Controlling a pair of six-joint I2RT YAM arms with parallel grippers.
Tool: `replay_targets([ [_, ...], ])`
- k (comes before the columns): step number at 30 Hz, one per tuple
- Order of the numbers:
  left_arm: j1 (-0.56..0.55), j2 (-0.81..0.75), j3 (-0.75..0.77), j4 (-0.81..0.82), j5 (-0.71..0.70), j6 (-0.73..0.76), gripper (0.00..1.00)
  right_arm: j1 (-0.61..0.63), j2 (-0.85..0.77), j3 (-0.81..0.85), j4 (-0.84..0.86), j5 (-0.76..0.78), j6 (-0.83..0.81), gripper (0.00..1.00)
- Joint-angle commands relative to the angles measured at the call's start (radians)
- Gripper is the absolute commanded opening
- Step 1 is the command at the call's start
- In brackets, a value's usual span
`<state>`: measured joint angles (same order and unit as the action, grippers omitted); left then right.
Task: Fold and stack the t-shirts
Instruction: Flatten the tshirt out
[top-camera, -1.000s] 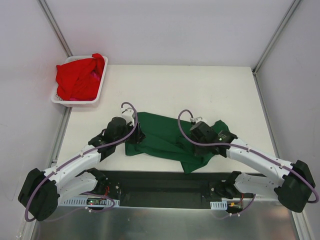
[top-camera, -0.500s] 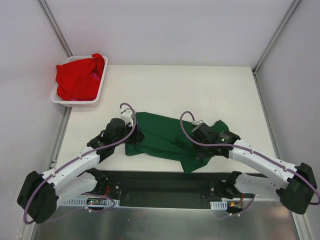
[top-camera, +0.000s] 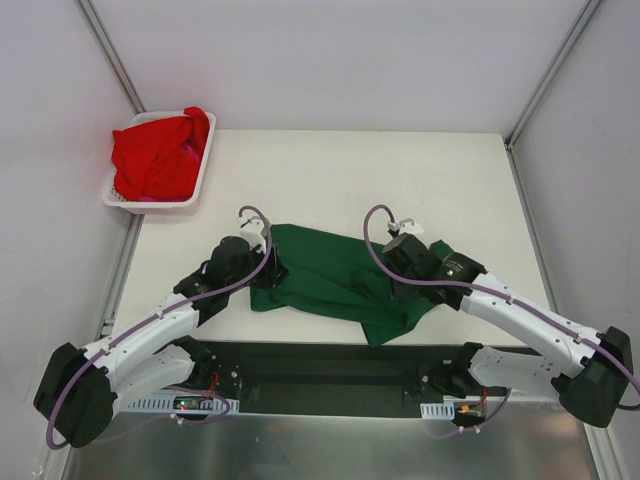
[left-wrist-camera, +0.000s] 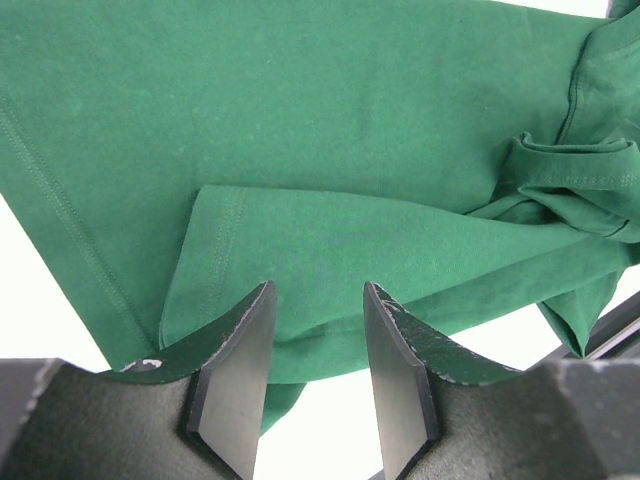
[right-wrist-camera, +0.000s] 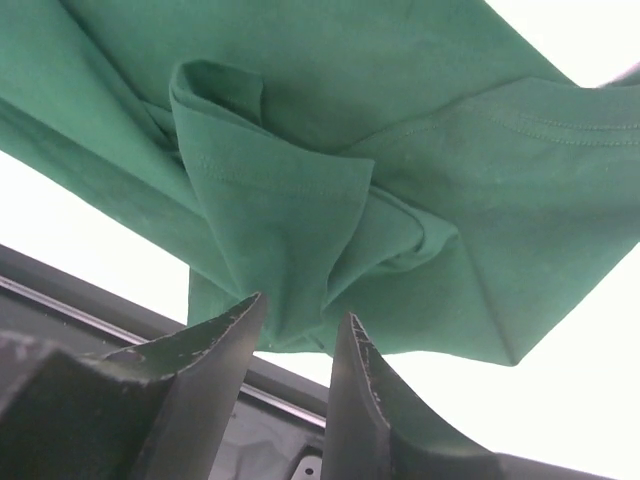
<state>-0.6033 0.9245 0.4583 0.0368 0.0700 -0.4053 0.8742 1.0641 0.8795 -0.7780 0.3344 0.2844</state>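
Shirt status: crumpled dark green cloth t-shirt (top-camera: 320, 270) lies mid-frame, long axis left-to-right. Left gripper (left-wrist-camera: 317, 295) half-parted over its left-frame end, empty; right gripper (right-wrist-camera: 300, 310) narrowly parted, empty, bunched fold just ahead of tips.

From above, the left arm (top-camera: 165, 322) and right arm (top-camera: 520, 312) cover parts of the green t-shirt (top-camera: 325, 270).

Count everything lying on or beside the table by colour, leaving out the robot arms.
green t-shirt, spread on the table: 1
red cloth heap, in the basket; cannot tell how many shirts are in it: 1
white basket: 1
Total: 3
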Motion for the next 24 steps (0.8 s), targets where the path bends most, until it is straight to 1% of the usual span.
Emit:
replay_targets([
  [1, -0.009, -0.027, 0.002, 0.002, -0.015, -0.001, 0.4, 0.003, 0.022, 0.027, 0.029, 0.038, -0.005, 0.39],
  [9, -0.007, -0.035, 0.002, -0.005, -0.022, -0.001, 0.41, 0.005, 0.046, -0.019, 0.062, 0.029, 0.007, 0.39],
  [24, -0.009, -0.038, 0.011, -0.015, -0.03, 0.011, 0.41, 0.003, 0.039, -0.047, 0.043, 0.037, 0.035, 0.38],
])
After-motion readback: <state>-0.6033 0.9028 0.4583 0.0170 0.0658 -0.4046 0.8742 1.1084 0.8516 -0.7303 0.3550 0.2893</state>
